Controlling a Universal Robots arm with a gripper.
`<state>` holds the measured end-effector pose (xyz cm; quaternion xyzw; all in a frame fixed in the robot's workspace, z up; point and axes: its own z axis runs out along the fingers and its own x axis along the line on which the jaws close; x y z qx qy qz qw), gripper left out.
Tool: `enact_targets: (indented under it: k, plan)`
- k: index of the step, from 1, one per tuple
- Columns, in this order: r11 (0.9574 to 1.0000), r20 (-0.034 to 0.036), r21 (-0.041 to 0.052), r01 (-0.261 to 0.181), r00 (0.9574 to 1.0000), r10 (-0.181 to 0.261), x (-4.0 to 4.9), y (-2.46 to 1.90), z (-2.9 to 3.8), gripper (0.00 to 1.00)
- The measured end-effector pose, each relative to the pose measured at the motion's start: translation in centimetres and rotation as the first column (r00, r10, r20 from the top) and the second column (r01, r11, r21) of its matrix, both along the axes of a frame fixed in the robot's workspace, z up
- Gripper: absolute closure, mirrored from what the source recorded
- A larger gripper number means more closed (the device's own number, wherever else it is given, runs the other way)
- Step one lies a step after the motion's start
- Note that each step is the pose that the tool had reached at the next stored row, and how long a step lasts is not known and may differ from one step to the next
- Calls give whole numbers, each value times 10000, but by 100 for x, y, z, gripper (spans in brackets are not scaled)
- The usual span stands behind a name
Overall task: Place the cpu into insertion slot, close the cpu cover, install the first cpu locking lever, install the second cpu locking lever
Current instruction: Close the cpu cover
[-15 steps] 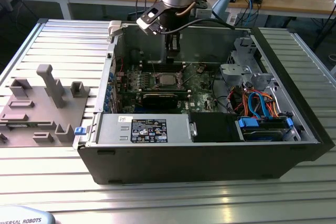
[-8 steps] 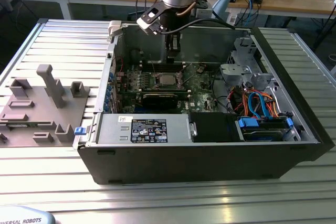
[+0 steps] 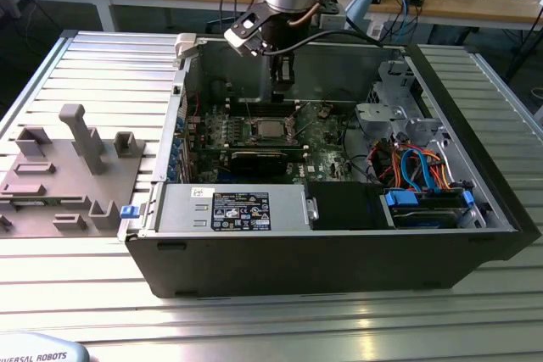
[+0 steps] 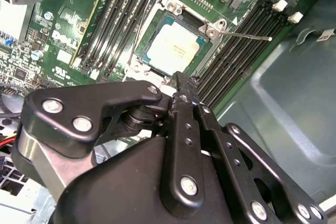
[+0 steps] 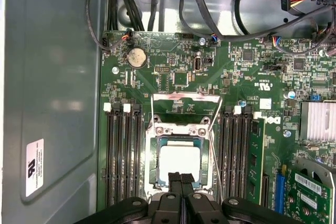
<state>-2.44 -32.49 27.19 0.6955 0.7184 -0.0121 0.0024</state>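
Edge of cpu behind closed tool

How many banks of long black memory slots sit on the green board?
2: one bank and the other bank, flanking the silvery-grey square cpu; more may be hidden.

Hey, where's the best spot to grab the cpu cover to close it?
I'd pinch the cpu cover by its free edge bar, opposite the hinge, coming down from above. It stands tilted up from the insertion slot, and that thin bar is farthest from the cpu.
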Motion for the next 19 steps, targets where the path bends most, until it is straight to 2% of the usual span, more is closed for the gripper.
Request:
enact_targets:
  k: [19]
  plan:
    - [10000,0,-12,1,10000,-1,147,2,0,89]
